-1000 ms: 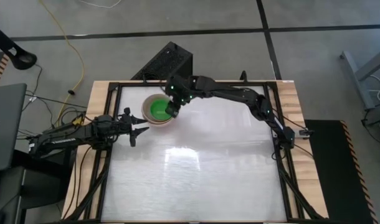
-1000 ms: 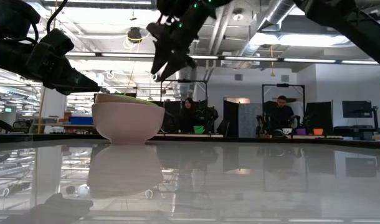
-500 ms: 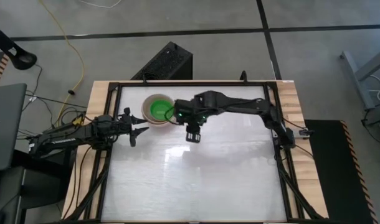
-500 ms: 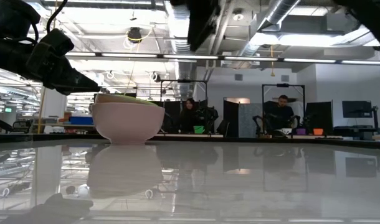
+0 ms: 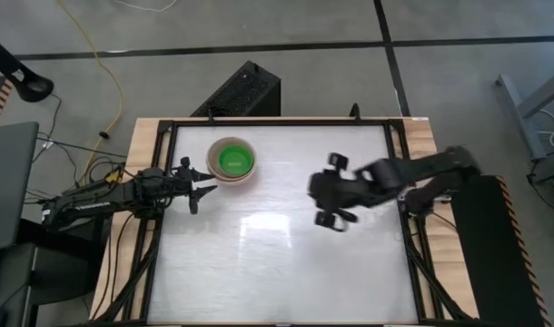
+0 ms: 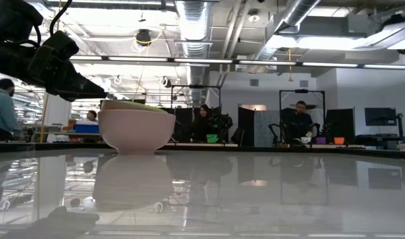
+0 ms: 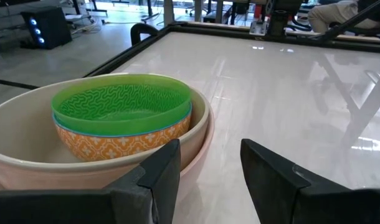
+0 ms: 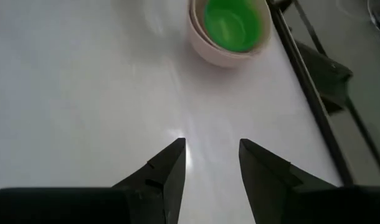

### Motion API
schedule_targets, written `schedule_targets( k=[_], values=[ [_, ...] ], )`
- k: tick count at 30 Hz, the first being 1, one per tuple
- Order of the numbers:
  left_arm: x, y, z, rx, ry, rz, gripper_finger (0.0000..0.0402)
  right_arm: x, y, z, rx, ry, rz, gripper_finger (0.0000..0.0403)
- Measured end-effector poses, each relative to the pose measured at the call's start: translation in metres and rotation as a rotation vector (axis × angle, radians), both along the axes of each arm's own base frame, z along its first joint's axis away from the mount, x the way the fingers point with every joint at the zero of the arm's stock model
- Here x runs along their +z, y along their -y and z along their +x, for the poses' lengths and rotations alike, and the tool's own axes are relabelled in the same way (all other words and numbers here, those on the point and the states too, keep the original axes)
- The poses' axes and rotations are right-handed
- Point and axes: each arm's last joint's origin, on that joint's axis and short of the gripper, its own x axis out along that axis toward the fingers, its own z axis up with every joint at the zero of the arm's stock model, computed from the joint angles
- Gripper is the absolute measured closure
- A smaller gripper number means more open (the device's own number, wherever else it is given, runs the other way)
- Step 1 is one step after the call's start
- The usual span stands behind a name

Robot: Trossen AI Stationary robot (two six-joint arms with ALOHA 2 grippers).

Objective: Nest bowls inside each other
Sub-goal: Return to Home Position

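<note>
The bowls stand nested in one stack (image 5: 232,161) at the table's far left. The green bowl (image 7: 121,102) sits innermost, with a thin blue rim (image 7: 129,132) under it. Around them are the patterned orange bowl (image 7: 113,145) and the pale outer bowl (image 6: 136,129), whose base rests on the table. My left gripper (image 5: 207,188) waits open, low, just on the near side of the stack, with nothing between its fingers (image 7: 209,152). My right gripper (image 5: 331,221) hangs open and empty high over the table's right half, tilted down (image 8: 212,149).
A glossy white tabletop (image 5: 277,263) stretches bare across the middle and near side, inside a black frame (image 5: 400,182). A dark box (image 5: 245,91) stands beyond the far edge. People (image 6: 299,119) sit in the room far behind the table.
My right gripper has left the spot above the nested bowls. It has swung fast toward the table's right edge and a little nearer, rising out of the low view and rolling as it went. The bowls and my left arm have kept still.
</note>
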Motion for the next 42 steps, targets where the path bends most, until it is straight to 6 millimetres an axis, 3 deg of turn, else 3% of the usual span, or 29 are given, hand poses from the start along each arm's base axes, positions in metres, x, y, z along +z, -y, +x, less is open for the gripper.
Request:
schedule_targets(
  k=[3, 9, 22, 26, 33, 42],
  values=[
    [0.000, 0.000, 0.000, 0.000, 0.000, 0.000, 0.0244, -0.024, 0.001, -0.028, 0.010, 0.126, 0.027, 0.0235],
    [0.000, 0.000, 0.000, 0.000, 0.000, 0.000, 0.0244, -0.088, 0.026, -0.072, 0.018, 0.371, 0.133, 0.0235],
    [0.000, 0.000, 0.000, 0.000, 0.000, 0.000, 0.0244, -0.209, 0.063, -0.143, 0.034, 0.720, 0.188, 0.0235],
    [0.000, 0.000, 0.000, 0.000, 0.000, 0.000, 0.0244, -0.227, 0.068, -0.153, 0.129, 0.805, 0.256, 0.0235],
    [0.000, 0.000, 0.000, 0.000, 0.000, 0.000, 0.0244, -0.247, 0.075, -0.162, 0.149, 0.773, 0.237, 0.0235],
    [0.000, 0.000, 0.000, 0.000, 0.000, 0.000, 0.0244, -0.253, 0.084, -0.164, 0.034, 0.738, 0.232, 0.0235]
  ],
)
